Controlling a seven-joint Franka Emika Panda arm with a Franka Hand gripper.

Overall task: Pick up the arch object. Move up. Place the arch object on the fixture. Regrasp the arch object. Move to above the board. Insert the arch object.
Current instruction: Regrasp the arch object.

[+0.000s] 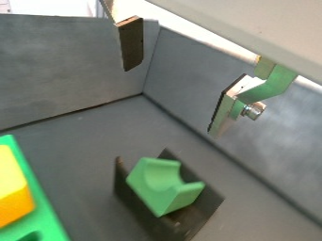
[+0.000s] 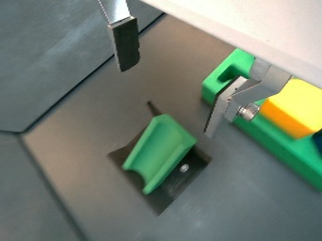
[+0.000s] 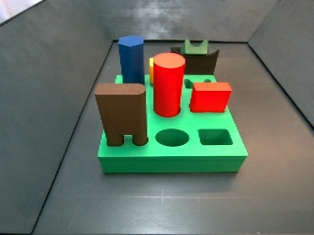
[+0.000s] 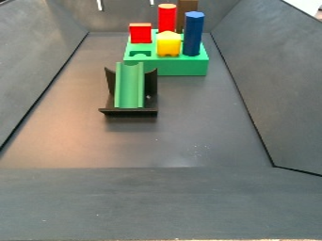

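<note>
We see the gripper [image 2: 170, 80] above the floor, fingers [image 2: 124, 45] spread, nothing between; arch object [image 2: 160, 152] apparently resting on the fixture [image 4: 130, 109] near the board [image 4: 176, 66].

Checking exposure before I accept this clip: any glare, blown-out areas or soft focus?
In a side view, hazy glare whitens the back wall; in both wrist views, a blown-out white band runs beside the open pincer, which hangs above the arch object; nothing looks blurred.

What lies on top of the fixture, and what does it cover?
The arch object lies tilted on the fixture. It covers most of the bracket; only the base plate and the dark edges show. The gripper hovers above it, open and empty.
</note>
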